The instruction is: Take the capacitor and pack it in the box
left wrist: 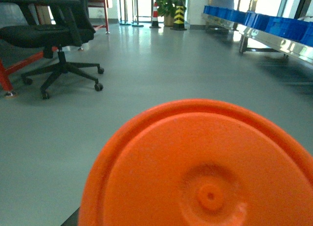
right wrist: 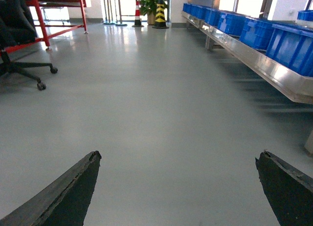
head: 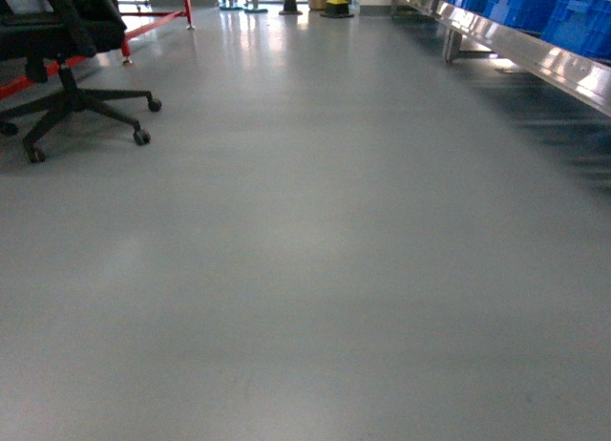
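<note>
Right gripper (right wrist: 178, 187) spread wide, nothing held, over bare grey floor (head: 315, 269). Capacitor (left wrist: 205, 167) fills the lower frame of the left wrist view, orange end-on (left gripper's state: can't tell). Chair (head: 67, 69) upper left, blue bins (right wrist: 274, 33) upper right.

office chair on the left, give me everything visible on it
The office chair is black: padded seat and armrests, a central column, and a five-star base on small castors. It stands upright on the grey floor, at the left edge of all three views, next to a red metal frame. Its top is cropped, so the backrest is mostly out of view. Nothing rests on it, and no gripper is near it.
</note>
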{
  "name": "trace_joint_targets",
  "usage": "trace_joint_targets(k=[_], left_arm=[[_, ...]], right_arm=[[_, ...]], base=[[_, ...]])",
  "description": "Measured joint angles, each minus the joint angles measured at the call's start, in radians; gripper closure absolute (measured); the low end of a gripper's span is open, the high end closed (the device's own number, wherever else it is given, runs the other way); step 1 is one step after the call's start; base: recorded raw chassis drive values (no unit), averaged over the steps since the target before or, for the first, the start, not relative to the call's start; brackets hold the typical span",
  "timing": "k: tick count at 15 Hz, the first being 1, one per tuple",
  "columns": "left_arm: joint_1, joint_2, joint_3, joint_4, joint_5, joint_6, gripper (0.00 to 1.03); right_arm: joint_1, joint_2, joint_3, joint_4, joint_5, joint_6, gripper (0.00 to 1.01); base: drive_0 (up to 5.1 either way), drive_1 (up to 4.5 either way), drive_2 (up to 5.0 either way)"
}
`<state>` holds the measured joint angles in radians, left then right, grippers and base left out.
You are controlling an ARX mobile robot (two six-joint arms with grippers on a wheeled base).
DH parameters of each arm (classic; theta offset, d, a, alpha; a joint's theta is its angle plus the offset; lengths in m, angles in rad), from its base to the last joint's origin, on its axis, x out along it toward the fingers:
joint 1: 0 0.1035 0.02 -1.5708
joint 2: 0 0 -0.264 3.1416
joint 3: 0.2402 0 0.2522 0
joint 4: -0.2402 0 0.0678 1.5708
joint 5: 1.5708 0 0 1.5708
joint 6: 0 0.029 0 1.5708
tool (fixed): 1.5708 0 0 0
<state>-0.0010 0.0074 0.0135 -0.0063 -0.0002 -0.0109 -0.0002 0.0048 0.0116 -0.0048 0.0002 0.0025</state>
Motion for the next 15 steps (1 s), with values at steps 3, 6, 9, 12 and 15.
trace_joint_targets(k=[3, 6, 9, 12, 15], left_arm=[[0.000, 0.000, 0.000, 0.000, -0.002, 0.000, 0.60], [0.000, 0.000, 0.000, 0.000, -0.003, 0.000, 0.60], [0.000, 0.000, 0.000, -0.002, 0.000, 0.000, 0.60], [0.000, 0.000, 0.000, 0.001, -0.001, 0.000, 0.60], [0.000, 0.000, 0.000, 0.000, -0.002, 0.000, 0.60]], right_arm=[[0.000, 0.000, 0.000, 0.003, 0.000, 0.000, 0.03], [0.000, 0.001, 0.000, -0.002, 0.000, 0.000, 0.03], [0.000, 0.000, 0.000, -0.002, 0.000, 0.000, 0.03], [0.000, 0.000, 0.000, -0.002, 0.000, 0.000, 0.03], [0.000, 0.000, 0.000, 0.005, 0.000, 0.000, 0.03]], base=[[-4.9, 2.57, 2.6], [-4.9, 2.52, 2.5], [-5.0, 2.42, 2.4], [-5.0, 2.42, 2.4], [-5.0, 2.42, 2.4]])
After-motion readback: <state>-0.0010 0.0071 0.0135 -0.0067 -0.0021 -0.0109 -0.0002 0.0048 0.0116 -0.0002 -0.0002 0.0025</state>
